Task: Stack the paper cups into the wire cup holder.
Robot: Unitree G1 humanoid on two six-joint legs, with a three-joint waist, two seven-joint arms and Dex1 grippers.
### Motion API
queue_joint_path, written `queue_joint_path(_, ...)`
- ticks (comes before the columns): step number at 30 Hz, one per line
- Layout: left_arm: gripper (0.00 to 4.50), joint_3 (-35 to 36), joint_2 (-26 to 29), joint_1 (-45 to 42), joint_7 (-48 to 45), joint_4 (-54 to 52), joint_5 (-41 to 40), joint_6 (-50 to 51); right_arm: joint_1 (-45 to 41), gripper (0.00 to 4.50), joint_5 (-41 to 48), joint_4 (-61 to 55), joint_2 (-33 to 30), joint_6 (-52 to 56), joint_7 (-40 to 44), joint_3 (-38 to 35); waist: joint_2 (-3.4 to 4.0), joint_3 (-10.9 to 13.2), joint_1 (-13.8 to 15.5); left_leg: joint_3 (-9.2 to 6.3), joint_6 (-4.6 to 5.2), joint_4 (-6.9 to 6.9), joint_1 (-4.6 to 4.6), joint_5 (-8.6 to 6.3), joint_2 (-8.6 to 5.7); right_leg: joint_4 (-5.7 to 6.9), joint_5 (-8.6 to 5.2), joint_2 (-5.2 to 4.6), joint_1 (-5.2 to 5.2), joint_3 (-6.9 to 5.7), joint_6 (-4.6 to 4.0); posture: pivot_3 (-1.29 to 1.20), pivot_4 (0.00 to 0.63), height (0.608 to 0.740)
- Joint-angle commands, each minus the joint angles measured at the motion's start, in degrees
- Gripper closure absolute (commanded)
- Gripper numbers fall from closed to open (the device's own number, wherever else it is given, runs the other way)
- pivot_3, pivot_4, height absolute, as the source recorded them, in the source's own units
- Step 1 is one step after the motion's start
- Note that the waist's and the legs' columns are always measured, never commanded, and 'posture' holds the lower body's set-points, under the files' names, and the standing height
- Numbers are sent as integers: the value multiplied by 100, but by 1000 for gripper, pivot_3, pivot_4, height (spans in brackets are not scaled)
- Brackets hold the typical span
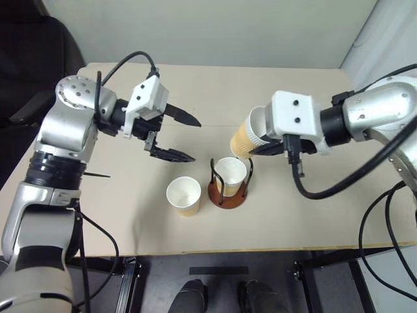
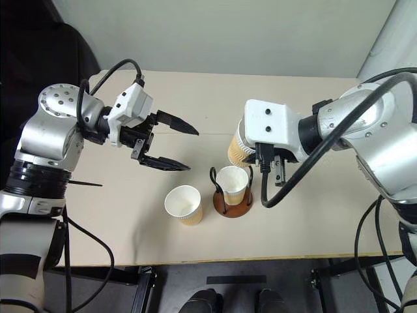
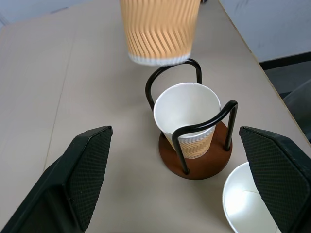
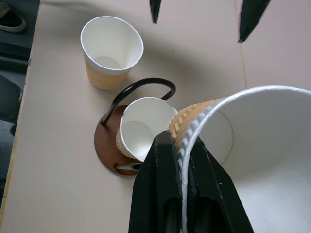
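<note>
Left eye view: sitting at centre frame on the beige table (image 1: 130,222), the wire cup holder (image 1: 229,193), a reddish-brown disc with two thin black loops, holding one paper cup (image 1: 231,173) upright inside. Standing just to its left, touching nothing, a second cup (image 1: 184,196), white inside, ribbed tan wall. Hanging above and slightly right of the holder, a third cup (image 1: 246,139), tilted with its base toward the holder, pinched at the rim by the right gripper (image 1: 268,147), clenched on it. Hovering at upper left of centre, the left gripper (image 1: 184,137), black fingers spread wide and grasping nothing. Looping across the right edge, black cables (image 1: 339,182).

Left wrist view: showing the holder's loops arching around the seated cup's rim, the held cup's corrugated wall hanging at top centre, clear of the loop beneath it; textured black finger pads (image 3: 90,170) standing far apart at lower left and lower right.

Right wrist view: showing two black fingers (image 4: 160,194) squeezing the held cup's white rolled rim between them, holder and seated cup just beyond at centre left, the loose cup at upper left.
</note>
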Motion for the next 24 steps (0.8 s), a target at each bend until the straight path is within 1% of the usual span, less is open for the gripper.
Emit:
queue_joint_path(1,0,38,77,-167,-194,-13,-54,-125,-205,4463,-172,58,116,-167,70,60,0,0,-3,0,0,0,0,0,0,1,0,0,-1,0,0,0,150,740)
queue_joint_path(14,0,-6,74,-213,-194,55,-65,-172,-240,4463,-297,66,648,-40,88,267,0,0,-15,0,0,-1,-1,0,0,-1,-1,0,-2,-1,-3,0,150,740)
queue_joint_path(24,0,-18,76,-223,-194,45,-91,-169,139,4463,-415,-72,591,-52,93,477,0,0,-18,0,0,-2,-2,0,0,-2,-2,0,-2,0,-3,0,150,740)
